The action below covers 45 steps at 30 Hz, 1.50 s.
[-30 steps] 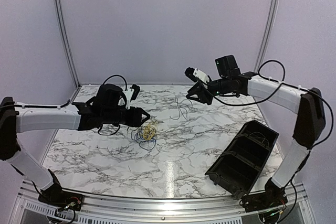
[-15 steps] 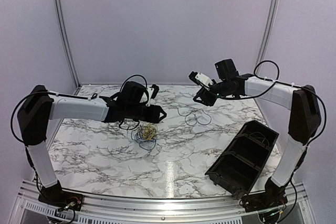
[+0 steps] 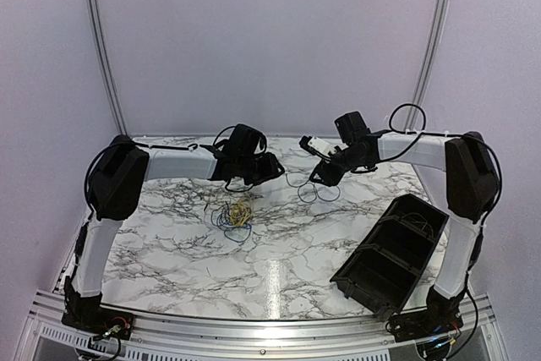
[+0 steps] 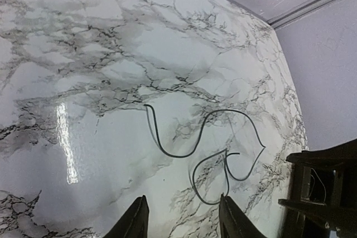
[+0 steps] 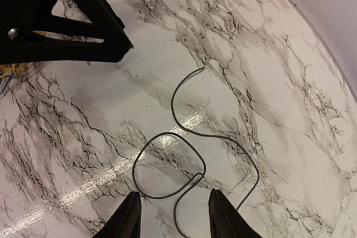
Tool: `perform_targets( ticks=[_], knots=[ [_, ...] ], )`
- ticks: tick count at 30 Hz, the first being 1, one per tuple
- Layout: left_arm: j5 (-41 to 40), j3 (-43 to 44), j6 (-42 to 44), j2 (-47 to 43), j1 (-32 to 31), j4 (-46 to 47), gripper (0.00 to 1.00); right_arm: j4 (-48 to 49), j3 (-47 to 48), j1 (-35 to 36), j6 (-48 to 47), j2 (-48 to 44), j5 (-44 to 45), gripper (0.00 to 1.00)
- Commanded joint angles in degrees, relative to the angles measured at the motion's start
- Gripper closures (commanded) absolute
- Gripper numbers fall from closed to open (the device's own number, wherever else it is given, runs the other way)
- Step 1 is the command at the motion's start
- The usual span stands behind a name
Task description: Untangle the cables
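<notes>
A loose black cable (image 3: 314, 190) lies in open loops on the marble table between my two grippers. It shows in the left wrist view (image 4: 207, 116) and in the right wrist view (image 5: 184, 132). A tangle of yellow and blue cables (image 3: 237, 213) lies nearer, below the left gripper; a bit of it shows at the edge of the right wrist view (image 5: 6, 71). My left gripper (image 3: 275, 168) (image 4: 181, 224) is open and empty, just left of the black cable. My right gripper (image 3: 319, 177) (image 5: 174, 221) is open and empty, low over the cable's loops.
A black compartment tray (image 3: 393, 249) sits tilted at the near right; its edge shows in the left wrist view (image 4: 326, 190). The left gripper's black body (image 5: 61, 20) fills the upper left of the right wrist view. The purple back wall stands close behind.
The black cable, hanging by the right gripper a second ago, now lies on the table. The left arm has swung right and away toward it. The right gripper has dropped lower over it.
</notes>
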Motion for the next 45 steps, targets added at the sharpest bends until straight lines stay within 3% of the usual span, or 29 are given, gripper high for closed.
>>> perform_targets(
  ticks=[1, 14, 26, 37, 45],
  knots=[
    [0.9, 7.2, -5.6, 5.7, -0.1, -4.8, 0.55, -0.1, 2.3, -0.2, 2.1, 2.9, 1.4, 0.57],
    [1.7, 21.6, -8.9, 18.7, 0.2, -7.1, 0.64, 1.4, 2.3, -2.1, 4.4, 5.4, 3.3, 0.57],
    [0.1, 28.5, -10.6, 24.9, 0.4, -7.9, 0.73, 2.3, 2.7, -3.1, 5.7, 7.1, 2.0, 0.58],
    [-0.7, 29.2, -11.1, 25.8, 0.6, -6.9, 0.91, 3.6, 5.7, -4.5, 9.7, 11.2, -3.1, 0.66],
    [-0.5, 28.5, -10.8, 25.4, 0.6, -6.0, 1.0, 4.0, 7.1, -4.6, 9.9, 13.1, -5.6, 0.78]
  ],
)
